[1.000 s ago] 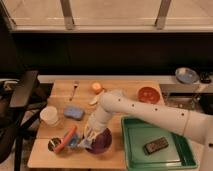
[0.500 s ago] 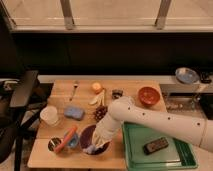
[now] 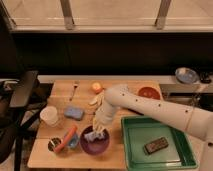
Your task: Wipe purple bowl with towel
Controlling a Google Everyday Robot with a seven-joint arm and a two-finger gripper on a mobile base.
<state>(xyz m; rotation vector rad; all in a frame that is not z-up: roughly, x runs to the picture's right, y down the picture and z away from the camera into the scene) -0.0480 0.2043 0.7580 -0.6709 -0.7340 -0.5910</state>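
Gripper (image 3: 98, 128) is down inside the bowl (image 3: 95, 146) at the table's (image 3: 59, 97) front edge, fingers clamped tight on the towel (image 3: 91, 135). Wiping looks underway, with most of the inside probably left to do.

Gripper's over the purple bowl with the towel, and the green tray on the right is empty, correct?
Not quite. The camera view shows a small dark object lying in the green tray. The rest stands: the gripper is over the purple bowl, shut on the towel.
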